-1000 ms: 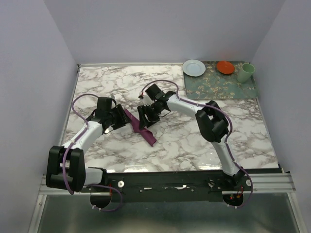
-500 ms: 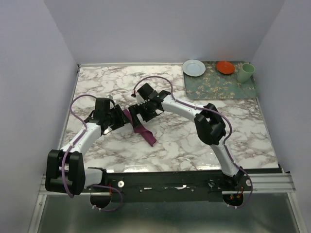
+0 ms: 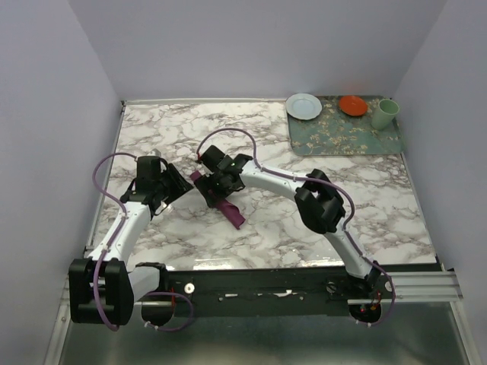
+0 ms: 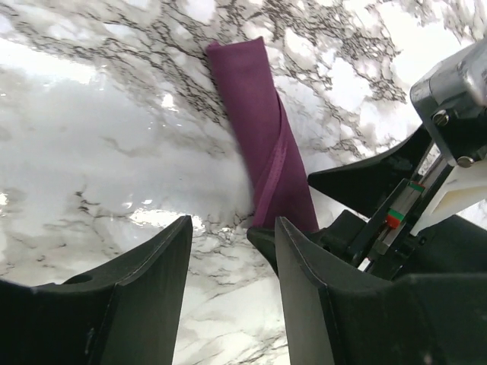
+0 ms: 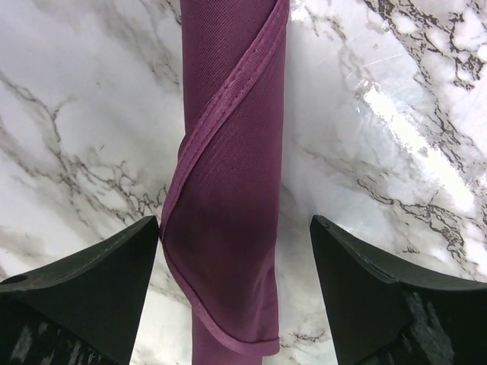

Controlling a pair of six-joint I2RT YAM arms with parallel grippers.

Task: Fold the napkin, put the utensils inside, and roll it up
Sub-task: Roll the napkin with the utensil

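Observation:
The plum-purple napkin (image 3: 230, 211) lies rolled into a slim diagonal tube on the marble table. My right gripper (image 3: 214, 185) is open over its upper-left part. In the right wrist view (image 5: 236, 251) the fingers straddle the roll (image 5: 228, 152) without touching it, and a hem spirals around the roll. My left gripper (image 3: 175, 188) is open and empty just left of the roll's upper end. In the left wrist view (image 4: 228, 255) it has bare marble between its fingers, with the roll (image 4: 262, 144) ahead. The knife is not visible.
A green floral mat (image 3: 346, 135) lies at the back right with a white plate (image 3: 303, 106), an orange bowl (image 3: 353, 105) and a green cup (image 3: 385, 113). Walls close in the table on the left, back and right.
My right gripper has barely moved along the roll. My left gripper has drawn back to the left, away from the napkin.

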